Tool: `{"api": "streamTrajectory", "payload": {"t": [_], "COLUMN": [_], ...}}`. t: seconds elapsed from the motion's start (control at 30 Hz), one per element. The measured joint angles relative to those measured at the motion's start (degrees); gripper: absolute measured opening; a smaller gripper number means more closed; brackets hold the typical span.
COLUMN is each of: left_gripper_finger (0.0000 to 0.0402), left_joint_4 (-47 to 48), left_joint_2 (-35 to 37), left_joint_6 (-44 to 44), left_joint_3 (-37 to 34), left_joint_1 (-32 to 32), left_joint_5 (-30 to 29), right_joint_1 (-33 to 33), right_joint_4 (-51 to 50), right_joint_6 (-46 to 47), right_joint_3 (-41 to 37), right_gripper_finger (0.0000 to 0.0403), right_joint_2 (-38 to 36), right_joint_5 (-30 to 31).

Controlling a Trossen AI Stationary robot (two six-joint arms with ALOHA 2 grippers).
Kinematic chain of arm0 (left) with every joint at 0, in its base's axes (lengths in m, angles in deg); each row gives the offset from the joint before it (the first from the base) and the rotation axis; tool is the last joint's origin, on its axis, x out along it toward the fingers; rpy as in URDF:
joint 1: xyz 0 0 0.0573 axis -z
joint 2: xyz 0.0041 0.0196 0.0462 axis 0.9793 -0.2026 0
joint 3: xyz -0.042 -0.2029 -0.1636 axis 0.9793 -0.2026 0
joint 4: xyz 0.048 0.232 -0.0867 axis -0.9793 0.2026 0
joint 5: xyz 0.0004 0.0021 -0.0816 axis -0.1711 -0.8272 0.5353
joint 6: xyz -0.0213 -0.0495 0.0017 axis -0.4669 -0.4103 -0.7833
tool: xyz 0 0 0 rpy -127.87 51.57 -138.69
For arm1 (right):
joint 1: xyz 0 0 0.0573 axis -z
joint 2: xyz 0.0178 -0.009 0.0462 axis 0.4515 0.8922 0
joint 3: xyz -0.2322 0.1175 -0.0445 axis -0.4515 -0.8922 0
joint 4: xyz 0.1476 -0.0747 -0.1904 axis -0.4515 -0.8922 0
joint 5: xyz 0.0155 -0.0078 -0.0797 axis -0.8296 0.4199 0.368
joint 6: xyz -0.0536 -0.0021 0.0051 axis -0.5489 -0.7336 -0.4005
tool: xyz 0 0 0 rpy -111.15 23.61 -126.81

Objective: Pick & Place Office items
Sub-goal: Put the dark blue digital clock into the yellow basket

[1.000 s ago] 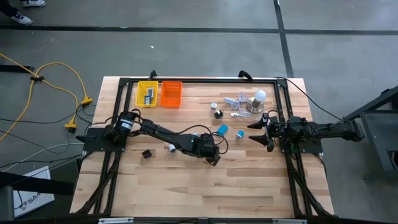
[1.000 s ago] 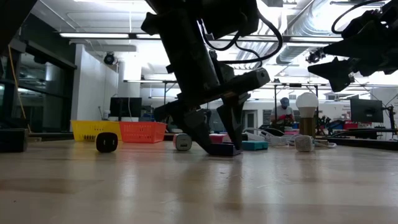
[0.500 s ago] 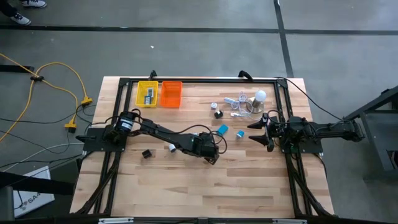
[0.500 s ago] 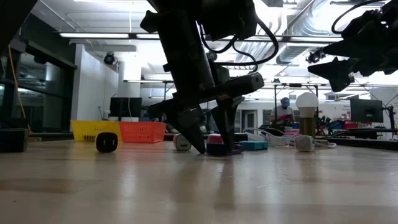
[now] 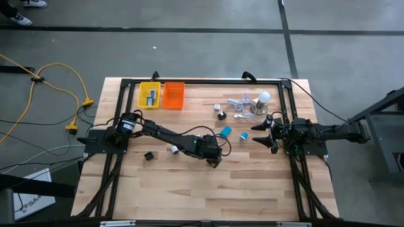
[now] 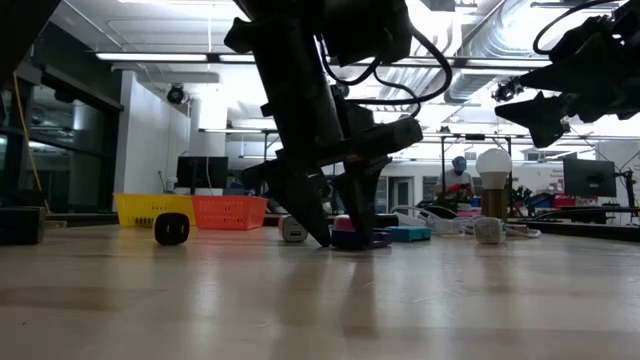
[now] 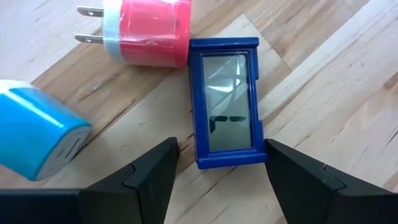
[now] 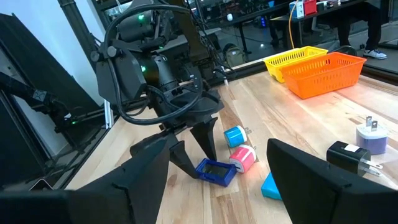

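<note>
**Left gripper straddling the blue display unit; grip not yet made**

High view: My left gripper is down at mid-table, over the loose items. My right gripper waits near the table's right side, apart from the work. The yellow bin and orange bin sit side by side at the far edge, well apart from the left gripper. I judge the carry to them to be the main risk: a weak hold could drop the piece on the way.

Low view: My left fingers reach the wooden table on either side of a low dark piece. I cannot tell whether they touch it.

Left wrist view: The jaws stand spread, with the blue display unit between them and a gap at the left side only. The pink-red plug adapter touches the unit's far corner, and the light-blue adapter lies just beside one finger. Closing off-centre could twist the unit or snag a neighbour.

Right wrist view: My right jaws are wide apart and hold nothing. The surface is pale wood planking, and the room behind is a workshop with benches.
</note>
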Motion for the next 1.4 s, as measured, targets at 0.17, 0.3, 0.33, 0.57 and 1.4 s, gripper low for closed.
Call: {"api": "streamTrajectory", "payload": {"t": [0.17,0.3,0.33,0.57,1.4], "left_gripper_finger": [0.0234,0.0234,0.0234,0.0234,0.0162], "left_joint_4": [-0.6,-0.8,-0.9,-1.1,-0.9], "left_joint_2": [0.0,0.0,0.0,-0.1,-0.1], "left_joint_6": [0.7,1.9,2.1,3.3,2.7], "left_joint_3": [0.0,0.0,0.0,0.0,0.1], "left_joint_1": [0.0,0.0,0.0,0.0,0.0], "left_joint_5": [-1.1,-1.7,-1.8,-2.5,-2.3], "right_joint_1": [0.0,0.0,0.0,0.0,0.0], "right_joint_4": [0.0,0.0,0.0,0.0,0.0], "right_joint_6": [0.0,0.0,0.0,0.0,0.0], "right_joint_3": [0.0,0.0,0.0,0.0,0.0], "right_gripper_finger": [0.0259,0.0259,0.0259,0.0259,0.0259], "right_joint_2": [0.0,0.0,0.0,0.0,0.0], "right_joint_5": [0.0,0.0,0.0,0.0,0.0]}}
